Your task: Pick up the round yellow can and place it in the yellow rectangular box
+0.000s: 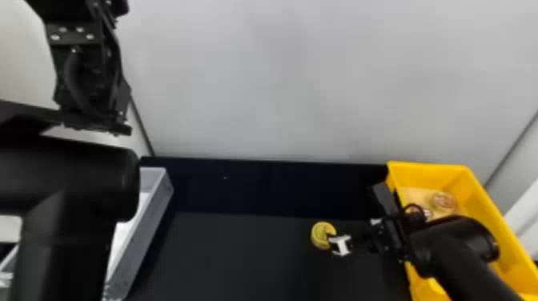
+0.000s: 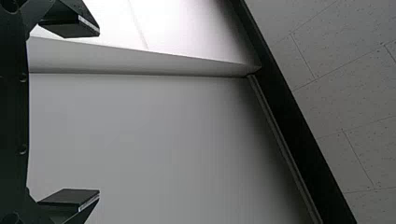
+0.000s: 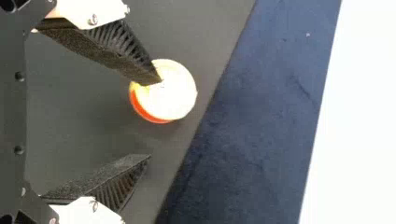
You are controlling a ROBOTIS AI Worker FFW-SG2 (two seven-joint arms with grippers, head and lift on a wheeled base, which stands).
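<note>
We had the right end effector (image 1: 335, 241) well open over the dark surface (image 1: 240, 260), with nothing gripped; one finger (image 3: 135, 60) overlapped the top of the round yellow can (image 3: 173, 95), though we could not tell whether they touched. The can sat on that surface, left of the yellow rectangular box (image 1: 428, 167). Our left end effector (image 1: 76, 10) was raised at the left, wide open and empty.

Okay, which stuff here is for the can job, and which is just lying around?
For the job:
- round yellow can
- yellow box
- right hand, at the can

Not needed:
- gray bin
- round things already in the box
- left hand, off to the side
</note>
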